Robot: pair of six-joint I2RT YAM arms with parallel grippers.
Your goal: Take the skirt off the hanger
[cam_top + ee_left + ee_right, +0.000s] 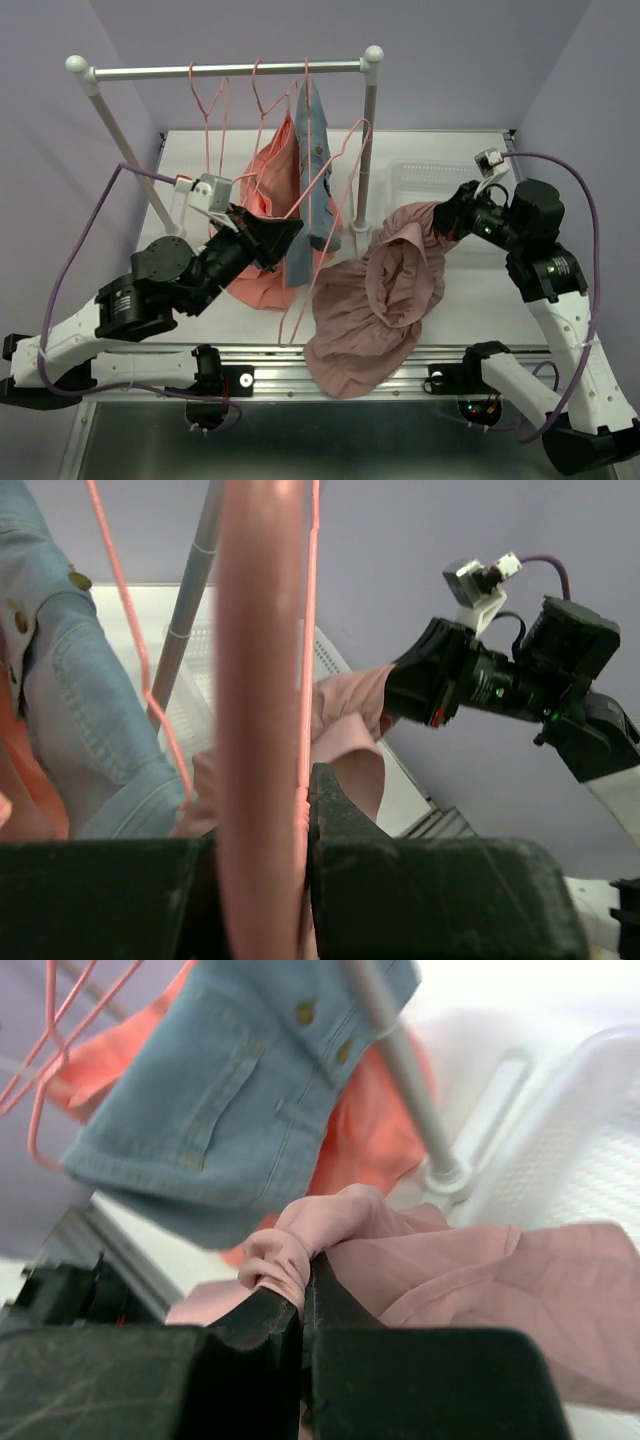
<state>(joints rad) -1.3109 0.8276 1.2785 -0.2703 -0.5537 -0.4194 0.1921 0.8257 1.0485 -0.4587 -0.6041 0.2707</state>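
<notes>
A garment [272,170] hangs below the rail [230,70] near the middle of the rack, just left of the denim garment [312,150]. Its salmon folds drop towards the tabletop [480,290]. On its near side, my left jaws are clenched on the wire of a pink hanger [262,680]. Over to the right, my right jaws pinch a bunched fold of the mauve-pink skirt [385,290]. That garment spills over the tabletop's near edge, with the white basket [430,175] beyond it.
</notes>
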